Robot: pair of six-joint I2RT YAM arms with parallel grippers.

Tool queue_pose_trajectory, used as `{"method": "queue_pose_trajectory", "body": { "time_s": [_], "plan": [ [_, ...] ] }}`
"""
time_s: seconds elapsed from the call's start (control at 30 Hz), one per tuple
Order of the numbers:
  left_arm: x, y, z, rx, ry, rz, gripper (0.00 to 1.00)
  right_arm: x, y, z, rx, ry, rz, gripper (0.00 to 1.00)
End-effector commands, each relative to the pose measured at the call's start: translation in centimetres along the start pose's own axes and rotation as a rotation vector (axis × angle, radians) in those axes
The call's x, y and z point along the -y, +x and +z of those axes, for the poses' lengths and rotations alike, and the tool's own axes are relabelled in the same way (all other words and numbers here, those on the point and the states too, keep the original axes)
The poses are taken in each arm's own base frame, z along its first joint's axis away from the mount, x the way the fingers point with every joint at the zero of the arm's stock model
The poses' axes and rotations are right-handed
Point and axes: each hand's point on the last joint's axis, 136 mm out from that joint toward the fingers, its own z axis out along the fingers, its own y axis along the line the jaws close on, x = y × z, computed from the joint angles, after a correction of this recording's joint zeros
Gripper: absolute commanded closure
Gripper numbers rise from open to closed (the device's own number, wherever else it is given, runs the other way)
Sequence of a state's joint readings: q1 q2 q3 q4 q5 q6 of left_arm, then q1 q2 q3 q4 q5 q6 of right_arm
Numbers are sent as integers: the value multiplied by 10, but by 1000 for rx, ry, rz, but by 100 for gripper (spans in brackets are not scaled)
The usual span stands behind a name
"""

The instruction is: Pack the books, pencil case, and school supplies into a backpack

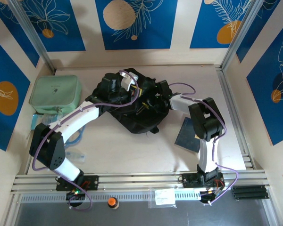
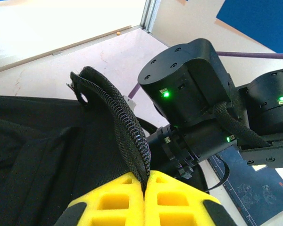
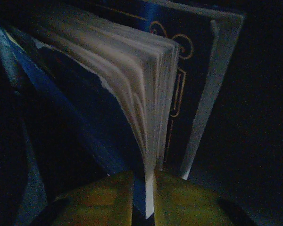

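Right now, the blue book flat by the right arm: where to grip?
The blue book lies flat and thin on the table, so probably pinch its exposed left long edge, coming low from the backpack side; the right arm overhangs its other edge.

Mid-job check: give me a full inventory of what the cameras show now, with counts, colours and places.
backpack: one, black, table centre.
soft case: one, mint green, far left of the table.
loose book: one, dark blue, flat on the table right of the backpack.
held book: one, blue cover, pages fanned, in dark surroundings.
small orange object: one, near rail.
left tool: yellow fingers, shut on the backpack's zipper edge.
right tool: shut on the held book.
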State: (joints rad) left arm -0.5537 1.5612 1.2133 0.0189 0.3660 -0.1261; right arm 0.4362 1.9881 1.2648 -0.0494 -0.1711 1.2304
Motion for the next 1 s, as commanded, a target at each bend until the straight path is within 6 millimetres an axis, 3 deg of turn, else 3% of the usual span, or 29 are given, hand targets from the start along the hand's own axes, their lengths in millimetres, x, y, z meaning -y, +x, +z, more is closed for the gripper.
{"method": "queue_pose_trajectory", "body": {
  "time_s": [0.0, 0.2, 0.37, 0.43, 0.53, 0.6, 0.73, 0.97],
  "plan": [
    [0, -12, -4, 46, 3, 21, 100, -24, 10, -26, 19, -59, -80, 76],
    [-4, 1, 3, 7, 6, 3, 100, -16, 24, -70, 80, -5, -202, 73],
    [-2, 17, 5, -51, 30, -39, 94, 15, 16, -119, 221, 116, -254, 70],
    [1, 24, 3, -74, 43, -69, 79, 31, 6, -145, 306, 169, -248, 65],
    [2, 34, -1, -87, 50, -142, 45, 61, -10, -179, 418, 255, -214, 53],
    [1, 43, -2, -102, 64, -220, 35, 78, -17, -195, 462, 292, -179, 48],
    [-8, 74, 2, -161, 47, -358, 29, 103, -24, -209, 485, 321, -124, 42],
    [-51, 150, 7, -368, -206, -466, 28, 123, -22, -204, 456, 339, -69, 40]
  ]
}}
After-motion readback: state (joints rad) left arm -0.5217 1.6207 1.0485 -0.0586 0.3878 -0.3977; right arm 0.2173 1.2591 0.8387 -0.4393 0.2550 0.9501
